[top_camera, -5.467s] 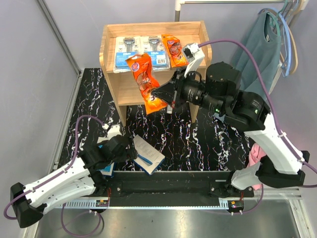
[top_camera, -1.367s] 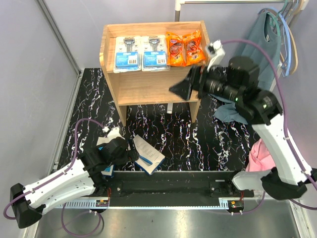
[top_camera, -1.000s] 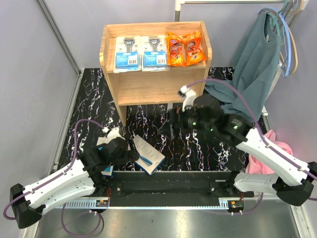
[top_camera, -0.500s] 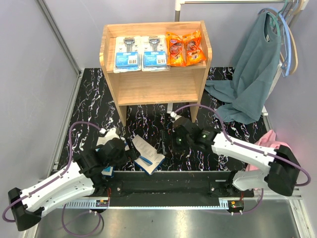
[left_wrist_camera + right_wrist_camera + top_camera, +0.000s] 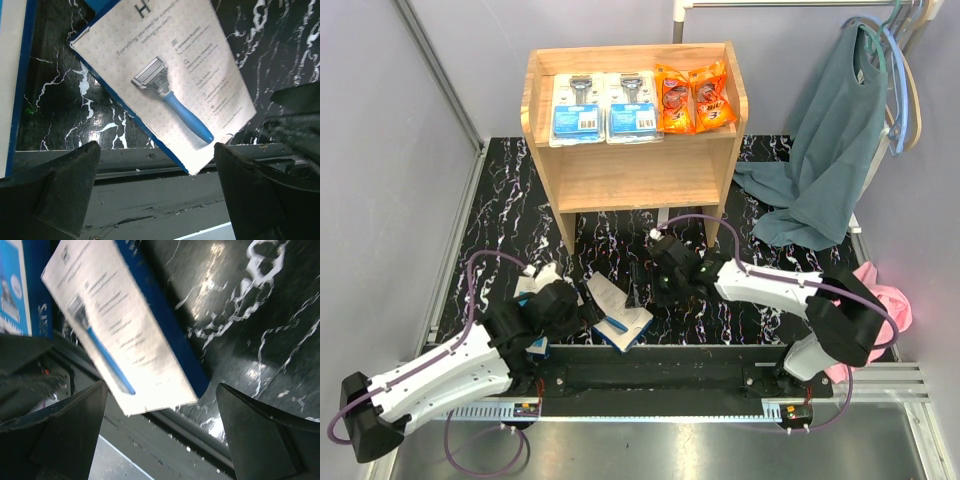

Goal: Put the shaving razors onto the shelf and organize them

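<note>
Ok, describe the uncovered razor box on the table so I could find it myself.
On the black marbled table, look at the near edge between the left arm and right arm. There lies a flat white box with blue sides, face up. Unlike the second box, mostly hidden under the left arm, its blue-handled razor picture shows fully.

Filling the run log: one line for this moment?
shelf: four packs on top tier | white box: on table | left gripper: open, empty | right gripper: open, empty

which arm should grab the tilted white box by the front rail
Probably right: the right gripper is open with the white box between its fingers. The left gripper frames it too, but is nearer the second box, so leave that to it.
</note>
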`<state>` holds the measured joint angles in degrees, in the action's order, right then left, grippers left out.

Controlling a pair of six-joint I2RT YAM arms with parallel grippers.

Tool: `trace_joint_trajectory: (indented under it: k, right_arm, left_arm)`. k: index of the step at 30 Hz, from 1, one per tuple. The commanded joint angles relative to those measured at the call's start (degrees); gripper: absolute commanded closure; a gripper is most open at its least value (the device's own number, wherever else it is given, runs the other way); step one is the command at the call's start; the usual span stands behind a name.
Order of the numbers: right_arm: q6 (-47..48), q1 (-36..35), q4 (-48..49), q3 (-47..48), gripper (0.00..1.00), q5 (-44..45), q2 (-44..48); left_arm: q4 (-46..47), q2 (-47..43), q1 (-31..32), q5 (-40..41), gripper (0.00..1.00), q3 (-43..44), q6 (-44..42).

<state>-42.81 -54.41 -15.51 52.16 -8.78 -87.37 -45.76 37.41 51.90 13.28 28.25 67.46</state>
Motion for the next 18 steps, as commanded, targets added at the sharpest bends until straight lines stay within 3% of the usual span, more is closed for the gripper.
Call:
trace_joint_trajectory:
  k: [1,13,18]
  right_arm:
    - [0.09,3.25,5.21,1.81,0.0,-2.46,-2.27]
    - [-8.43,3.96,24.1,-3.81,0.0,-15.92,-9.92]
    - [-11.42,3.26,24.56,-6.02,0.0,-17.68,-8.17]
  left_arm:
    - [4.53,2.05,-0.04,-1.94,0.03,-1.88,2.93]
    - [18.15,1.88,-3.38,-6.33,0.11,-13.3,11.82]
    - [18.69,3.19,-3.65,-6.51,0.11,-13.22,10.67]
